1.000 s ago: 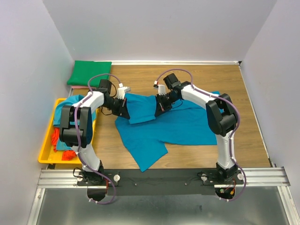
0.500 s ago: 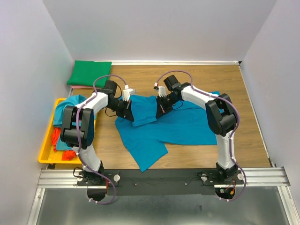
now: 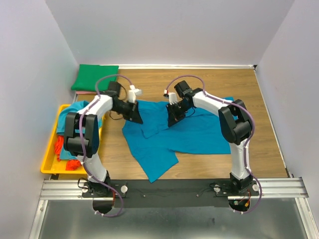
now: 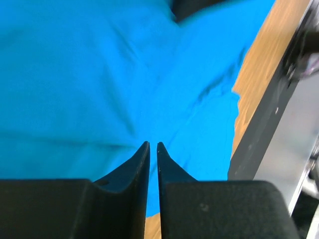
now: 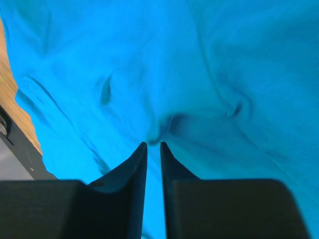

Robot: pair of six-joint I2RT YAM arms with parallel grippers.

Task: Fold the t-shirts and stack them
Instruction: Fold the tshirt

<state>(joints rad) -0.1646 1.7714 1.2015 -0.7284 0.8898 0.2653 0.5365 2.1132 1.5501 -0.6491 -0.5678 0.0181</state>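
At the left gripper (image 4: 153, 145), the jaws stand a slit apart and hold nothing. The right gripper (image 5: 153, 144) is the same, its tips close over a pucker in the cloth. Beneath both lies 1 teal t-shirt (image 3: 199, 132), spread and rumpled on the table (image 3: 249, 89). Judged light, limp and apt to slide, so pinch it at the hem or shoulder edges. The 2 wrist views show wrinkles, parts of the cloth's edge and a bit of the table. The top view alone shows the garment's outline, the folded green t-shirt (image 3: 94, 77) and the yellow tray (image 3: 47, 152).

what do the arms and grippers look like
The left arm and right arm have white shells between bulky black joints, each trailed by a looping purple cable. The left gripper and right gripper have matte black fingers tapering to thin points.
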